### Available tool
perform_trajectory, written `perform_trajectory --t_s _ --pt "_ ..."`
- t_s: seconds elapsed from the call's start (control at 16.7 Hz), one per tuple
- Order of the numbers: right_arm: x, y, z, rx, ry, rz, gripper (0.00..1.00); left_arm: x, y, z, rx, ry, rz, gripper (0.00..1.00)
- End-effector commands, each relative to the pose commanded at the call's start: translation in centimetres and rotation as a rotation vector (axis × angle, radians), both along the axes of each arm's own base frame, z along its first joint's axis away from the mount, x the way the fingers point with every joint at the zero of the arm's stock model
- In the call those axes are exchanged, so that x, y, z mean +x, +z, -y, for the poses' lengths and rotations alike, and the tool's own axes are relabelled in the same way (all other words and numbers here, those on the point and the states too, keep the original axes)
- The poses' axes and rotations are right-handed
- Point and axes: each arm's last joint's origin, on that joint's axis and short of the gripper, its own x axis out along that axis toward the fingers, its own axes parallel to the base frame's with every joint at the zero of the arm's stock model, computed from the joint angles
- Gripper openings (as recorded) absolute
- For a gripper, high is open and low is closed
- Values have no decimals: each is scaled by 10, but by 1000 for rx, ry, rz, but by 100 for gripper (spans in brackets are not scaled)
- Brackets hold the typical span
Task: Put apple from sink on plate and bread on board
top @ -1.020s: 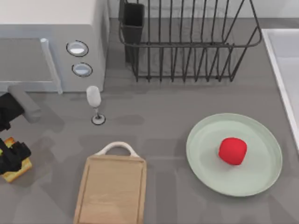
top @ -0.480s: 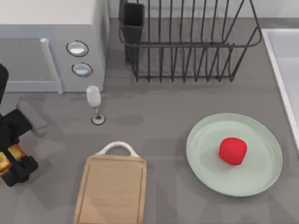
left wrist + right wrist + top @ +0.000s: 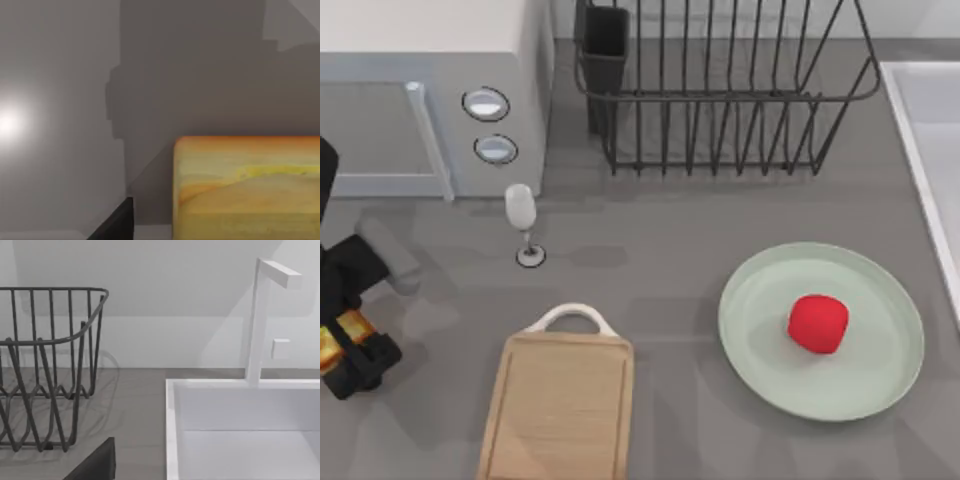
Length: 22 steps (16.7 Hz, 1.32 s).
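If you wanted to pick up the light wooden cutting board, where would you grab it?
Probably by its white arched handle, coming from above at the end nearer the whitish wine glass: the light wooden cutting board lies flat, and only that arch leaves a gap for jaws.

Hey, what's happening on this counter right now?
The apple already sits on the plate. The left gripper, at the table's left edge, has its fingers shut on the bread, held left of the board, which has nothing on it yet. The right arm is parked near the sink.
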Motion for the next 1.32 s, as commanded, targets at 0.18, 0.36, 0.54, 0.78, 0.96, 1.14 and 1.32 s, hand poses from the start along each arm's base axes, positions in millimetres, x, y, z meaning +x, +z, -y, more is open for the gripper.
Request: perform_trajectory --t_s 0.18,0.36,0.54,0.78,0.96,1.14,1.32 --pt "0 0 0 0 0 0 100 0 0 0 0 0 0 25" --pt "0 0 0 0 0 0 100 0 0 0 0 0 0 2" --pt "0 0 0 0 0 0 100 0 0 0 0 0 0 0" --pt "0 0 0 0 0 0 100 0 0 0 0 0 0 0" --pt "0 0 0 0 0 0 100 0 6 1 -7 3 7 0" --pt "0 0 0 0 0 0 100 7 26 1 -7 -1 26 0" --pt "0 0 0 0 0 0 100 5 53 1 -8 -1 -11 0"
